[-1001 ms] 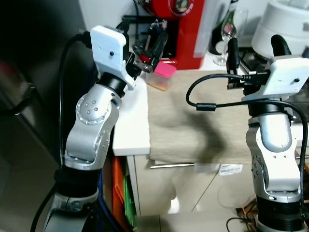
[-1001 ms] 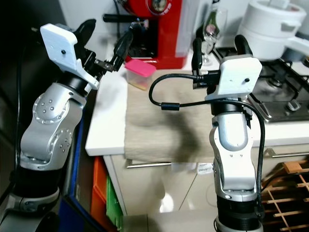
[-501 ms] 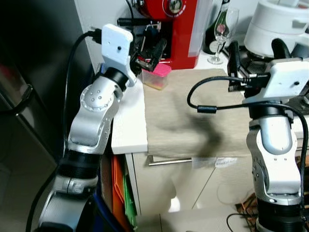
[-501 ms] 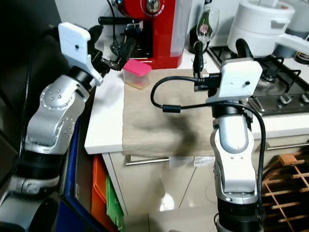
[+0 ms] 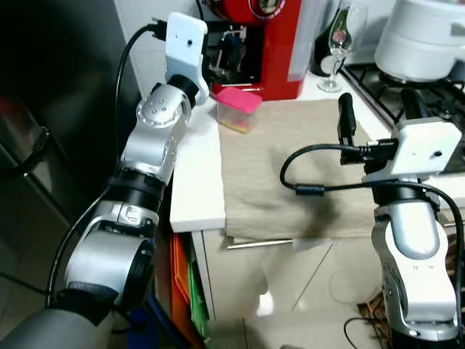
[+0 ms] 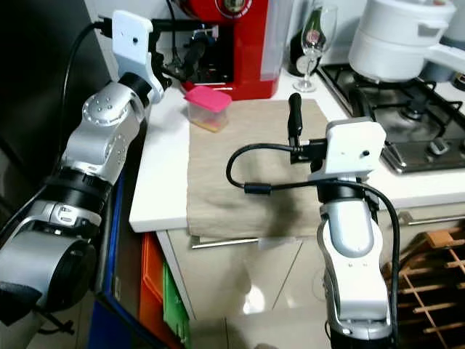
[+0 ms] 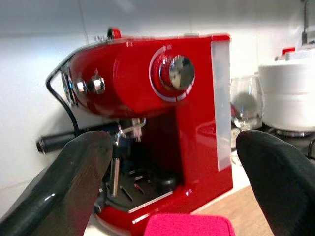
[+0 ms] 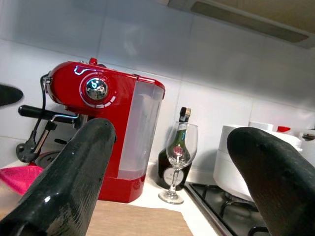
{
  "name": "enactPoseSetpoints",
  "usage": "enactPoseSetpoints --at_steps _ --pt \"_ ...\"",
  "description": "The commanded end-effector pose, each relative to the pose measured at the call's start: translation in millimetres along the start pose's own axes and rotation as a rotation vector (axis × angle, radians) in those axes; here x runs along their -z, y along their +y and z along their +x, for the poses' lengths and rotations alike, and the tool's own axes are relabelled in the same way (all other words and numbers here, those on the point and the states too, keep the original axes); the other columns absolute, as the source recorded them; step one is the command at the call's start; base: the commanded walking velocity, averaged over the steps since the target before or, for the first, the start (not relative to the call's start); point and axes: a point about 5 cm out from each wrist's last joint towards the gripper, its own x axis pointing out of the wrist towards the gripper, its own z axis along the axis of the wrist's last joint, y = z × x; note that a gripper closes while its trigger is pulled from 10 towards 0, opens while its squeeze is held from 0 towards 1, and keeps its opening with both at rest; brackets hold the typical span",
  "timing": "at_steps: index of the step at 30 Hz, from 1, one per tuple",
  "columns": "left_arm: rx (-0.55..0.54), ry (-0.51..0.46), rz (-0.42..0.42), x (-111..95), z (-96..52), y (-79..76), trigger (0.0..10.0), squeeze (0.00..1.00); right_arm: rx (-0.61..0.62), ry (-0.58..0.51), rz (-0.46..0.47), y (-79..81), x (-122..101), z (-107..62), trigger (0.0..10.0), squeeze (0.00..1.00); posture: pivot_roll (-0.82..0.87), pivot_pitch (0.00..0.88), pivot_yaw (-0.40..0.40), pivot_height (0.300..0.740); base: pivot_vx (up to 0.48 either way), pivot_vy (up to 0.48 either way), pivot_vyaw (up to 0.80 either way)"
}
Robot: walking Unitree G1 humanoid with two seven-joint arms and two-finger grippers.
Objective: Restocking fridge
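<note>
Clearly the tub (image 6: 207, 108) with the pink lid is the thing to be restocked: it sits on the counter (image 6: 161, 174) at the far corner of the beige cloth (image 6: 247, 171), just under and ahead of the left tool (image 6: 179, 67). That tool stands wide, nothing between its fingers (image 7: 74, 184), and is raised above the lid, lined up on the tub, I would say, so it can drop over it. Right behind the tub, from the tool's side, is the red coffee machine (image 5: 269, 43), close enough that a reach could knock its handle. Beyond it stand a wine glass (image 6: 317, 33) and a dark bottle (image 6: 304, 43), then the white pot (image 6: 403, 40) on the hob (image 6: 407, 131). The right tool (image 5: 374, 116) hovers over the cloth's near part, spread wide and empty too, well apart from the tub, seemingly waiting.
</note>
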Motion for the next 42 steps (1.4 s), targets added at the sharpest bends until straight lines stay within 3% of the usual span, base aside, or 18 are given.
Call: enactPoseSetpoints --at_steps 1,8,16,25,42 --pt "-0.046 0.001 -0.006 -0.8 2.2 10.0 10.0 0.0 -0.025 -0.001 0.01 -0.7 -5.1 -2.9 10.0 0.0 -0.25 0.024 0.047 0.74 0.0 0.0 0.0" --pt "-0.084 0.023 -0.005 4.7 7.5 18.1 10.0 0.0 -0.05 0.05 0.007 -2.3 -5.9 -17.7 10.0 0.0 -0.28 0.076 0.037 0.74 0.0 0.0 0.0" --pt "-0.08 0.049 0.004 5.8 11.8 17.3 10.0 0.0 -0.055 0.097 0.012 1.5 -7.7 -32.7 10.0 0.0 -0.29 0.123 0.061 0.74 0.0 0.0 0.0" --pt "-0.099 0.073 -0.055 8.4 15.3 14.6 10.0 0.0 -0.06 0.15 0.013 1.9 -12.7 -48.8 10.0 0.0 -0.32 0.174 0.057 0.74 0.0 0.0 0.0" --pt "-0.126 0.118 -0.338 15.9 15.3 16.9 10.0 0.0 -0.054 0.193 0.005 1.5 -15.5 -53.6 10.0 0.0 -0.34 0.191 0.055 0.74 0.0 0.0 0.0"
